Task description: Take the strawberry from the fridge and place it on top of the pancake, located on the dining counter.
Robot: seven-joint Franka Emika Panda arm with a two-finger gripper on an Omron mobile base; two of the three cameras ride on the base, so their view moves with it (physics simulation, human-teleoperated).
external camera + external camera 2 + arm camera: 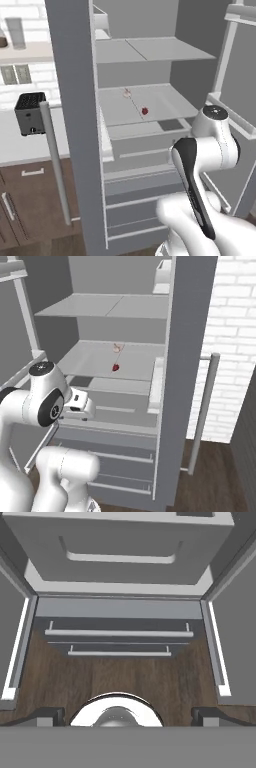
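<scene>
Already opened: fridge (75,100). Strawberry (145,111) untouched on far middle shelf (165,102); gripper (128,714) spread wide, empty, aimed down at lower drawers (117,642). Reach, grasp, delivery all pending.

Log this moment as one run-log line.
fridge: doors open | strawberry: on middle shelf, untouched | hand: open, pointing down at lower drawers

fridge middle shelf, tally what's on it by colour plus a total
red: 1, the strawberry
pale pinkish-white: 1, a small item behind it on the same shelf
total: 2
</scene>
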